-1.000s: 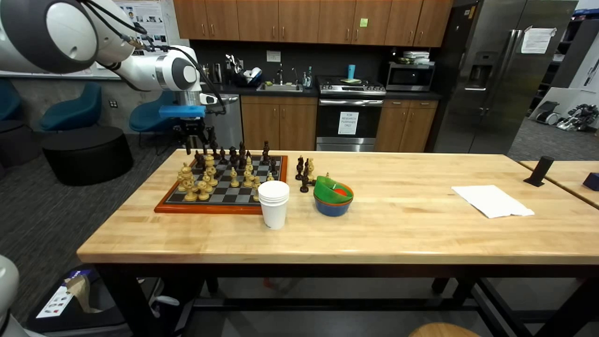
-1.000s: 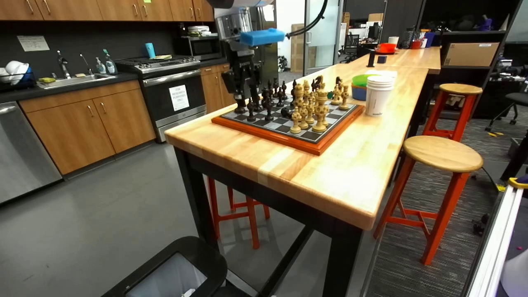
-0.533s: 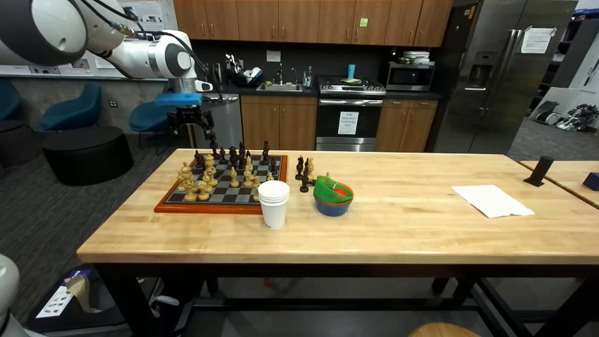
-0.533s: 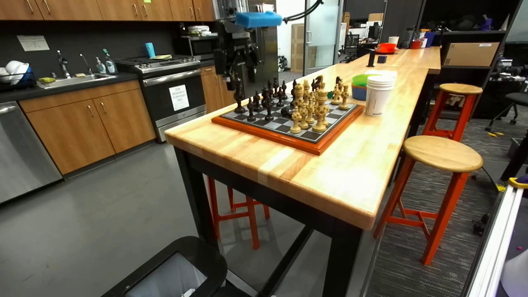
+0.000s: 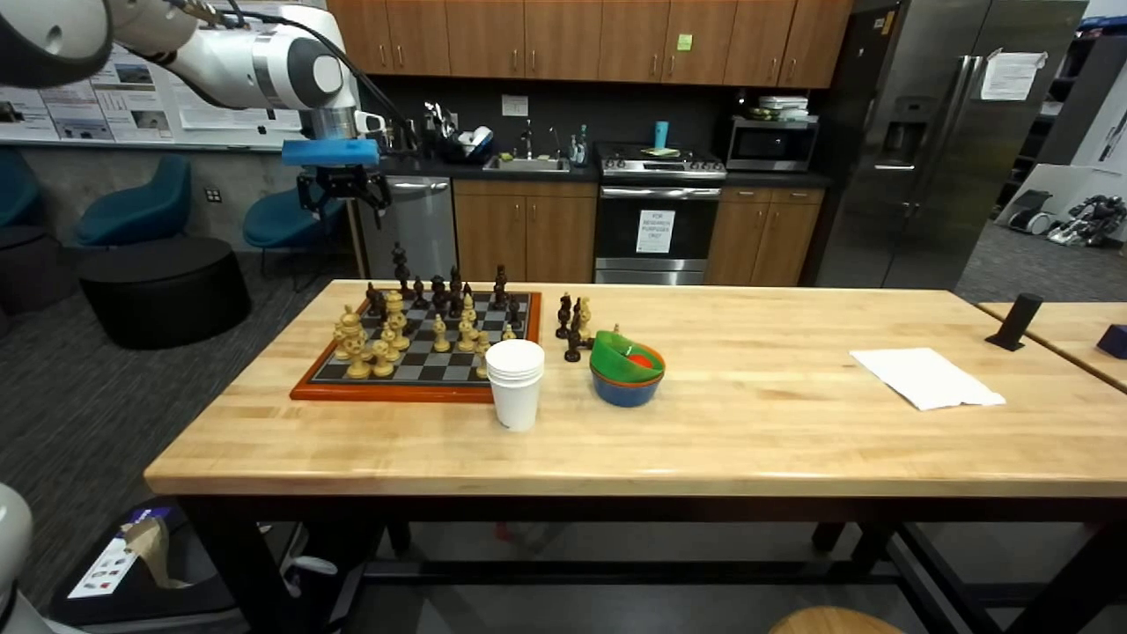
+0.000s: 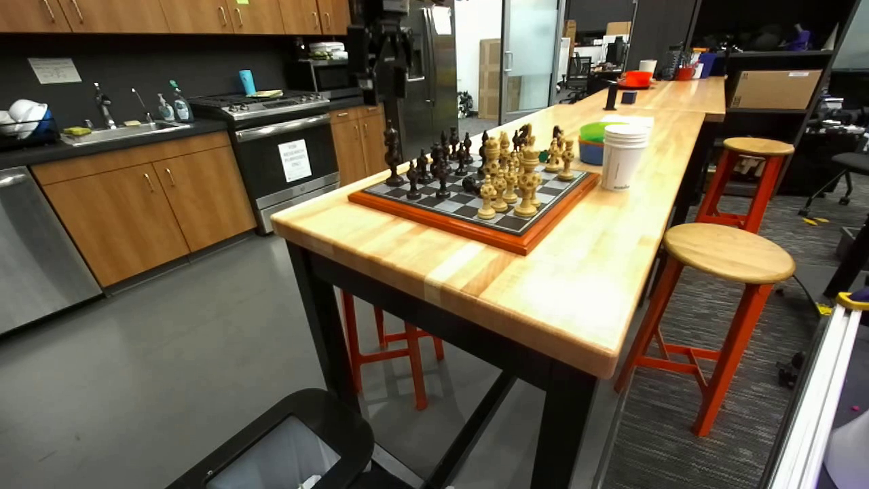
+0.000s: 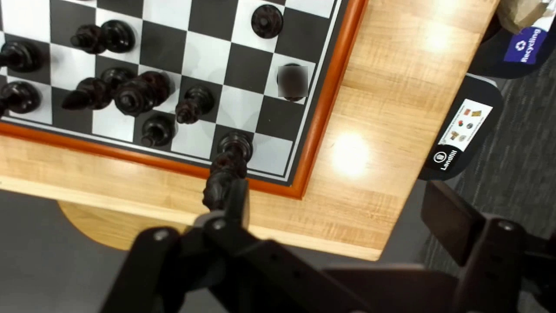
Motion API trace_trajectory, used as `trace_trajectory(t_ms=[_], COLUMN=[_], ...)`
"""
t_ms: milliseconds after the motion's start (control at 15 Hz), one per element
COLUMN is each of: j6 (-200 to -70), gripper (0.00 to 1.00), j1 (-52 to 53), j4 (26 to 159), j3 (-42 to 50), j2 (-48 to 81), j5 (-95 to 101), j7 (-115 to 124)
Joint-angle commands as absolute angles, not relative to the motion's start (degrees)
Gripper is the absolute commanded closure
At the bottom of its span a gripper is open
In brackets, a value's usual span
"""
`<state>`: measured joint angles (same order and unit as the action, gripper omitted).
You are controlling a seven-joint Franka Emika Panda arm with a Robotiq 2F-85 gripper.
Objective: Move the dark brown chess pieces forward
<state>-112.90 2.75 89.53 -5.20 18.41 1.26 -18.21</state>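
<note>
The dark brown chess pieces [image 5: 438, 295] stand mostly upright along the far side of the chessboard [image 5: 396, 394]. They also show in the other views [image 6: 442, 180] [image 7: 141, 93]. A tall dark piece stands near the board's corner [image 5: 401, 269] [image 6: 394, 159] [image 7: 234, 148]; in the wrist view a finger covers part of its top. One dark piece [image 6: 470, 184] appears to lie on its side. Tan pieces [image 5: 354, 348] stand on the near side. My gripper [image 5: 345, 201] is open and empty, above the tall piece and apart from it. It also shows in the wrist view [image 7: 343, 208].
A stack of white cups [image 5: 515, 387] stands at the board's near right corner. Stacked bowls [image 5: 625, 387] and a few loose dark pieces [image 5: 572, 345] are right of the board. The table's edge [image 7: 304, 243] runs close to the board's corner.
My gripper has risen from around the tall dark piece to well above it, moving slightly left in an exterior view. That piece now stands fully uncovered there; the other pieces have not visibly moved.
</note>
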Motion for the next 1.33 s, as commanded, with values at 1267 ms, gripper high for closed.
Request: trace_trajectory(t_ms=[1267], j6=[-111.1], gripper=[0.00], j1=[1.7], j4=[93.5], j3=[-4.9], j2=[14.3], j5=[-2.8], j7=[-17.1])
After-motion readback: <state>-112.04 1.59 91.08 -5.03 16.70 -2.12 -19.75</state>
